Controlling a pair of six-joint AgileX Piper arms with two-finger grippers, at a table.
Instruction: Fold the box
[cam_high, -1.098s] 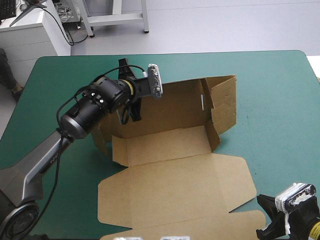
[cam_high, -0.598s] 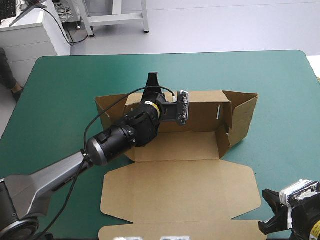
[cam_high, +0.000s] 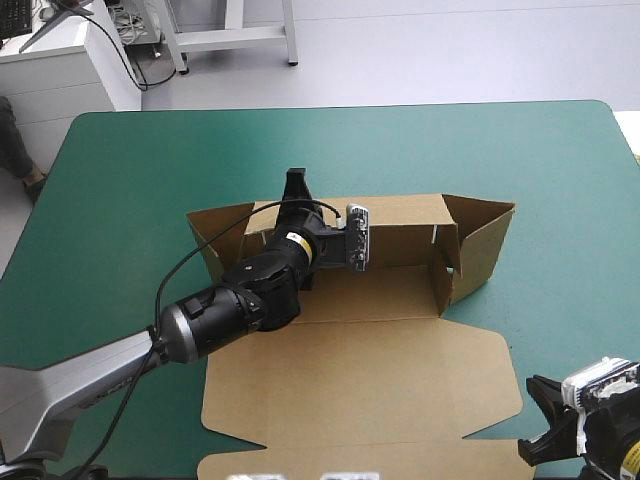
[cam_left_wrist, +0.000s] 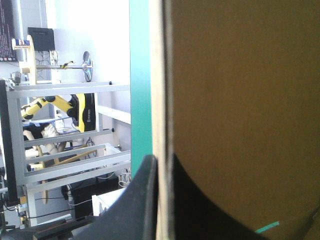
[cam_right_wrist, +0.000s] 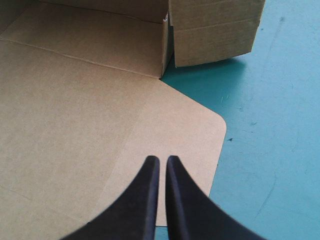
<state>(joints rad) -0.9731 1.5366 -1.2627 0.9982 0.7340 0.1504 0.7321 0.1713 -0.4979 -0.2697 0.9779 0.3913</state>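
- High view: box (cam_high: 400, 290) sits mid-table on teal-green cover (cam_high: 120, 180); far wall (cam_high: 400, 215) & rt end raised, lid (cam_high: 360, 390) flat toward near edge. Left gripper (cam_high: 297, 188) at far wall's top edge. Right gripper (cam_high: 545, 425) by near-rt corner, off the board.
- Left wrist view: black fingers (cam_left_wrist: 137, 205) nearly closed, pinching the wall's edge btwn them.
- Right wrist view: fingers pressed together, nothing held, above lid's rounded corner.

Table: I see the table (cam_high: 560, 180) under a teal-green cover, its far corners rounded.
Floor: pale grey floor (cam_high: 450, 50) beyond my far edge, evenly lit.
Furniture: white cabinet (cam_high: 60, 80) far left, with a grey metal frame (cam_high: 240, 33) beside it.
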